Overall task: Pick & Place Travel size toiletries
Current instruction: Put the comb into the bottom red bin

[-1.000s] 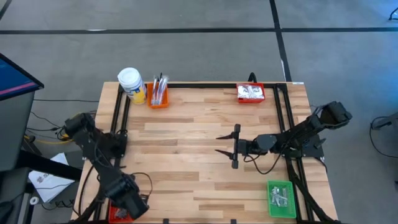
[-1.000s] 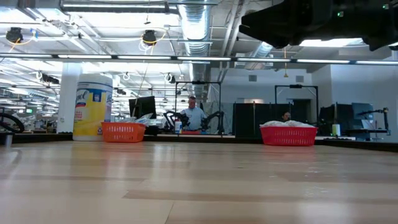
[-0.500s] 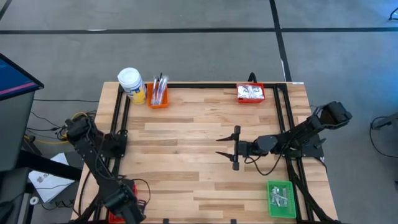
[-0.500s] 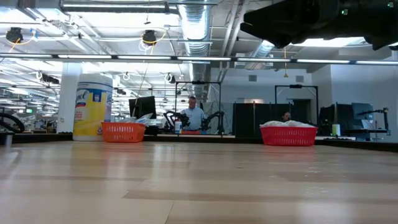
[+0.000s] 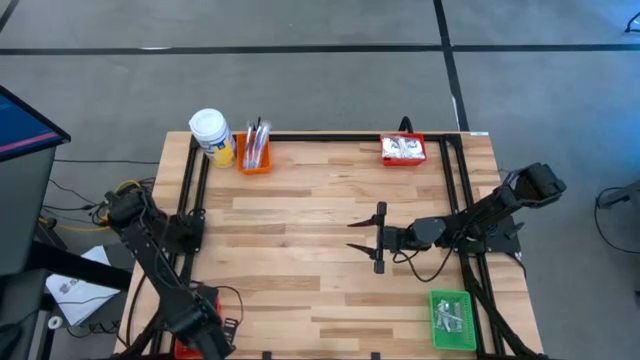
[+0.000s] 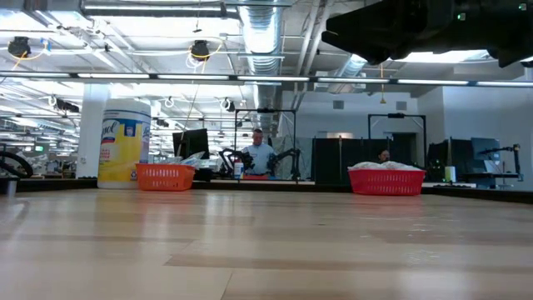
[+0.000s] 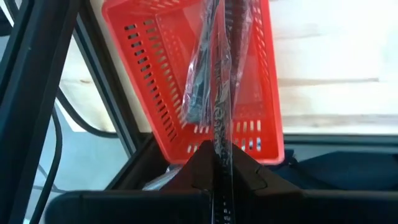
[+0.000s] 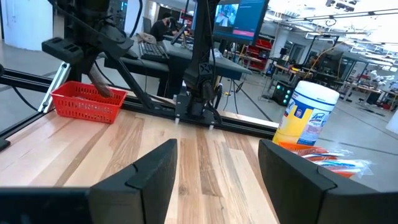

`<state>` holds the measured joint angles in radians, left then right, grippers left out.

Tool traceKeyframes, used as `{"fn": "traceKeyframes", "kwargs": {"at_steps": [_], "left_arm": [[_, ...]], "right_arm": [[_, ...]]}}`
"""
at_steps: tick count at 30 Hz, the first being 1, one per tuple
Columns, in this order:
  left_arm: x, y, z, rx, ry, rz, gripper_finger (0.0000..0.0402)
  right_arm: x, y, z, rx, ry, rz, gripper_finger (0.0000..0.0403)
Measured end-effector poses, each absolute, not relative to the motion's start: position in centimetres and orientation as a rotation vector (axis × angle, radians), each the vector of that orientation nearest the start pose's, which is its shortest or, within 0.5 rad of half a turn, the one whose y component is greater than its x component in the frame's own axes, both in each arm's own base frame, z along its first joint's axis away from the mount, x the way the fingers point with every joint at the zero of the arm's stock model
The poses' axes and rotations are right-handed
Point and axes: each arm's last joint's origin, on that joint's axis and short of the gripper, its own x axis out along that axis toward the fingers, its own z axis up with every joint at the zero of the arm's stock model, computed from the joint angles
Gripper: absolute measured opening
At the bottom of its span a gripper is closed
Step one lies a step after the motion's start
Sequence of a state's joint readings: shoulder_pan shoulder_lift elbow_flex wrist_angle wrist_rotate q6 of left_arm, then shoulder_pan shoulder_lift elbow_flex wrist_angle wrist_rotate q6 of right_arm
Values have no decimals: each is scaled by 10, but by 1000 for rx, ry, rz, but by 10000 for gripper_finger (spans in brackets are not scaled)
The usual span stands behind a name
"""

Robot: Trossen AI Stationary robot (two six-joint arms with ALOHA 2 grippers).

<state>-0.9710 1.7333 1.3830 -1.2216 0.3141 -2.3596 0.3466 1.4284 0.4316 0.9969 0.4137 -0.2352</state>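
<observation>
Left hand (image 7: 214, 163) pinched shut on a clear-wrapped dark toiletry packet (image 7: 214, 81), right over the near-left red basket (image 7: 161, 74) at the surface's (image 5: 300, 250) corner. Packet's long axis runs straight out from the fingertips, in line with the hand, its far end over the basket's inside. Basket lies directly beyond the hand; judged, the coming move is along that axis.

Right hand (image 5: 362, 236) waits mid-surface, fingers wide, empty, well apart from the basket. Left arm clearly nearer.

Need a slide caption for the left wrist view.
Left gripper shut on a clear-wrapped toothbrush above the red slotted plastic bin.
</observation>
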Motion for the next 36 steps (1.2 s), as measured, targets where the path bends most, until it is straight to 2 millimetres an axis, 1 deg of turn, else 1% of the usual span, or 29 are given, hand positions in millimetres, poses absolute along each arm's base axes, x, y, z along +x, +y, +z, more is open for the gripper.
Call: {"fn": "traceKeyframes", "kwargs": {"at_steps": [5,10,18,28,31,36], "left_arm": [[171,-267,223,-1047,1614,1175,5],[168,-276,213,-1004,1602,1160,6],[162,-281,210,-971,1530,1121,12],[155,-283,210,-943,1535,1114,15],[154,-281,206,-933,1555,1136,27],[151,-277,198,-909,1573,1175,68]], "right_arm": [[249,77,192,-235,9,-67,218],[249,77,192,-235,9,-67,218],[249,77,192,-235,9,-67,218],[249,77,192,-236,9,-69,218],[249,77,192,-236,9,-69,218],[249,77,191,-237,12,-69,218]]}}
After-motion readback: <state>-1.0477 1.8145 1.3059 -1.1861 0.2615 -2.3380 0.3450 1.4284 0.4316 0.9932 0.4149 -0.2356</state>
